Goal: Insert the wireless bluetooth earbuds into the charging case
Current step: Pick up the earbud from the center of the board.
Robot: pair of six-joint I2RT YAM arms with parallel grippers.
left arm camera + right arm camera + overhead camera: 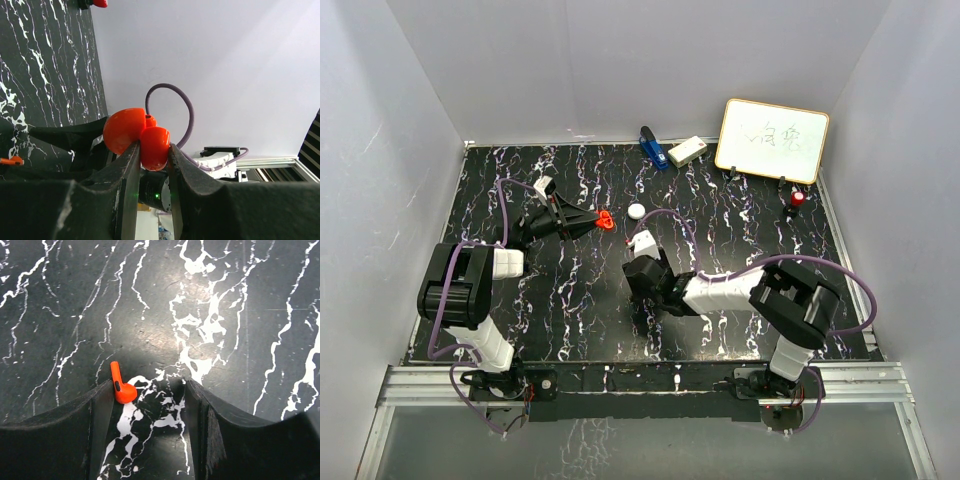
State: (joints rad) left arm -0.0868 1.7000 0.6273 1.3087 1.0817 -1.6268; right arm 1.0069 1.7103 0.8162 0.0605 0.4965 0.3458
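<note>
a red earbud (120, 386) lies on the black, white-veined counter (240, 315) between the right fingers (100, 415), which stand apart and grip nothing. its rounded end touches the inner face of the finger on the left of the wrist view. its stem points away from that fingertip. the other finger is well apart from the earbud, with bare counter between them.

the left fingers (131, 165) are clenched on a red case (150, 142). two rounded red halves show above the tips. the smaller one is pinched between the fingers, and the larger one bulges out sideways over one finger. whether the case is hinged open cannot be told. from above, the case sits at the tip of the left arm, toward the middle of the counter. a white case (637, 211) lies near it on the counter.

a whiteboard (772, 140) leans at the far right corner, and the marks on it are too faint to read. a blue thing (652, 148) and a white box (687, 151) lie along the far edge. a red-capped marker (796, 200) stands just in front of the whiteboard. a purple cable (168, 85) arches over the right arm and shows behind the red case in the left wrist view.
</note>
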